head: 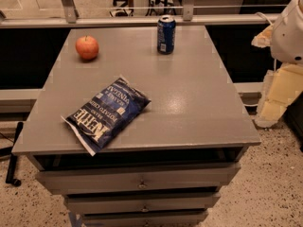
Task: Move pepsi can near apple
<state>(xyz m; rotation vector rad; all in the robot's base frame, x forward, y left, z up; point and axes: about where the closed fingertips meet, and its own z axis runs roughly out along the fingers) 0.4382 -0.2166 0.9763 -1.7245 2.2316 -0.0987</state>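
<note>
The pepsi can (166, 34), dark blue with a silver top, stands upright at the back middle of the grey cabinet top (199, 103). The red-orange apple (87, 48) sits at the back left, well to the left of the can. My gripper (273, 100) hangs on the white and pale-yellow arm at the right edge of the view. It is off the cabinet's right side, far from the can and higher than it, and it holds nothing that I can see.
A blue Kettle chip bag (106, 114) lies flat at the front left of the cabinet top. Drawers (139, 181) run below the front edge. A rail and glass partition (142, 19) stand behind the cabinet. Speckled floor lies to the right.
</note>
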